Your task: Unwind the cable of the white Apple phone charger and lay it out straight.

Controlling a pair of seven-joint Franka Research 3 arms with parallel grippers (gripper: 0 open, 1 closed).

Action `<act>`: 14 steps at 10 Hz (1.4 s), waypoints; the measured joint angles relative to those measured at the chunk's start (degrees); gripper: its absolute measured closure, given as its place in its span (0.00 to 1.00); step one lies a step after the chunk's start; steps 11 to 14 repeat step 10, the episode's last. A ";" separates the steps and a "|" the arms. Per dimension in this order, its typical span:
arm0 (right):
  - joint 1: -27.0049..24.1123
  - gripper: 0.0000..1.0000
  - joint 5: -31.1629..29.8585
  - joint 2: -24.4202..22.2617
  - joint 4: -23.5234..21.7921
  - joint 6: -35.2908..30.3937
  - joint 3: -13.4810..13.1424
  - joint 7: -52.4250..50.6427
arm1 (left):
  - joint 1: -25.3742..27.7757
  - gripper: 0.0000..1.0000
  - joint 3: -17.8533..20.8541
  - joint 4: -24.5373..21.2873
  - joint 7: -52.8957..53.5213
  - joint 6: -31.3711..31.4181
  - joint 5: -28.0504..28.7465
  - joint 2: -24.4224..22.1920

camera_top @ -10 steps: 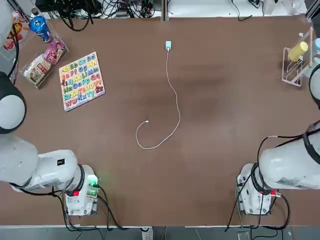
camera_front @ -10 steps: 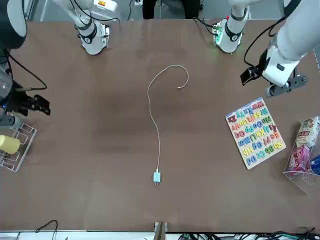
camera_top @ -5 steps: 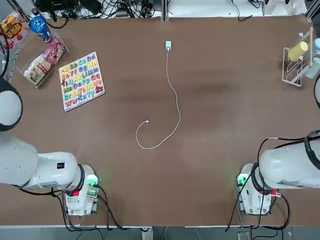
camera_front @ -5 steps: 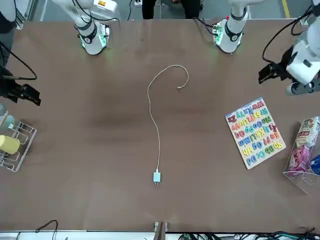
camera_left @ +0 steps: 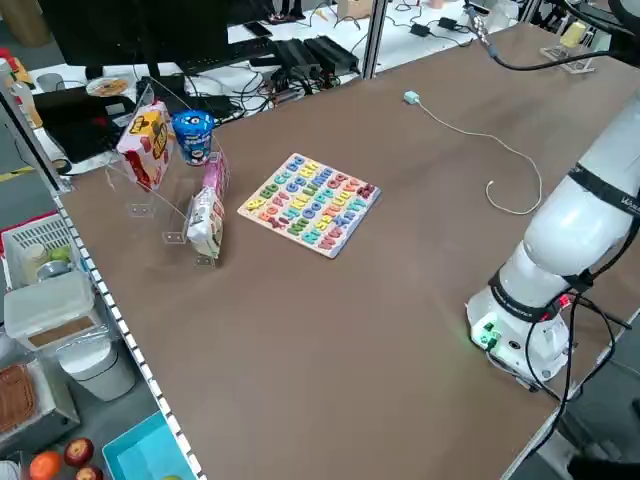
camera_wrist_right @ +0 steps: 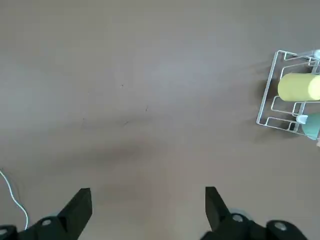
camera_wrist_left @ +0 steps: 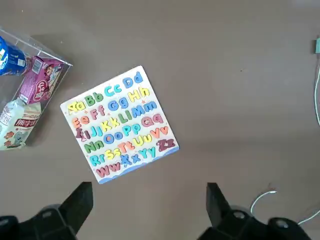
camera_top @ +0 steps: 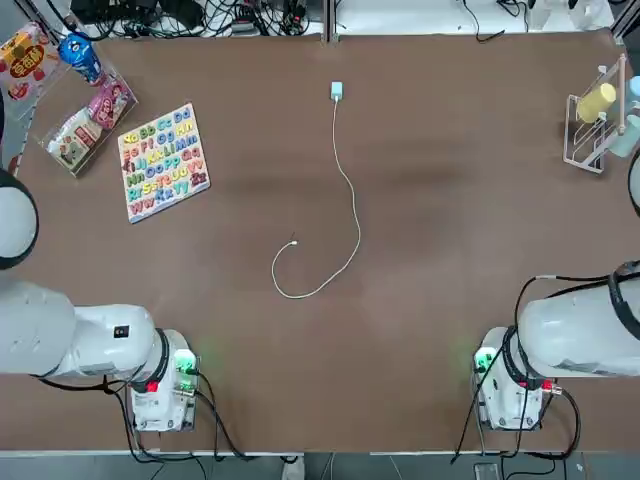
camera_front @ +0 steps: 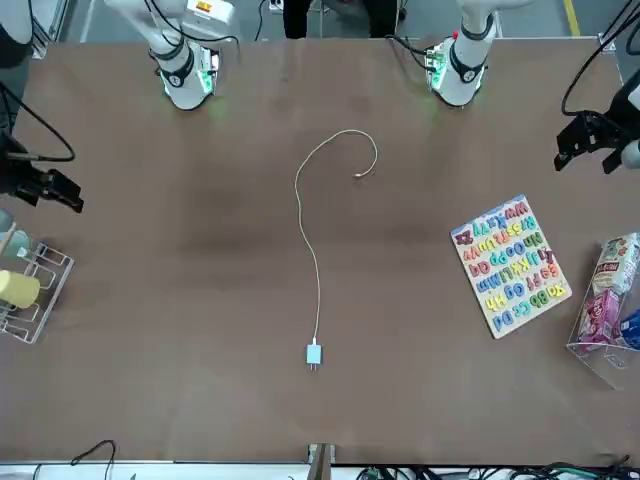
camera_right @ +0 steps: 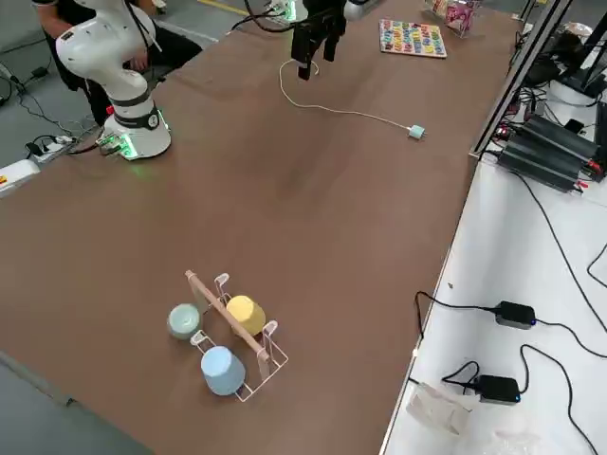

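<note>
The white Apple phone charger [camera_top: 336,92] lies near the table's far edge, at the middle. Its thin white cable [camera_top: 354,205] snakes toward the robot and hooks back, ending at the connector tip [camera_top: 293,243]. My left gripper [camera_wrist_left: 148,205] hangs open high over the table's left part, with the alphabet puzzle board below it. My right gripper [camera_wrist_right: 147,205] hangs open high over the right part, near the cup rack. Both are far from the cable and hold nothing. In the front view the left gripper [camera_front: 578,150] and right gripper [camera_front: 60,195] sit at the picture's edges.
An alphabet puzzle board [camera_top: 163,161] lies at the far left. Beside it stands a clear holder with snack packs [camera_top: 83,122]. A wire rack with cups [camera_top: 596,118] stands at the far right. Both arm bases [camera_top: 160,385] stand at the near edge.
Both arms have swung outward toward their own sides of the table. The cable and the charger lie as before.
</note>
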 joint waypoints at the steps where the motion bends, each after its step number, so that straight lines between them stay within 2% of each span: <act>1: 0.04 0.00 0.53 -0.04 -0.26 0.38 0.00 0.01 | 0.03 0.00 0.03 -0.10 0.00 0.06 0.00 0.23; 14: 1.45 0.00 1.25 -0.82 -1.58 1.18 0.09 0.10 | 1.41 0.00 0.14 -0.26 3.58 -1.12 0.00 1.52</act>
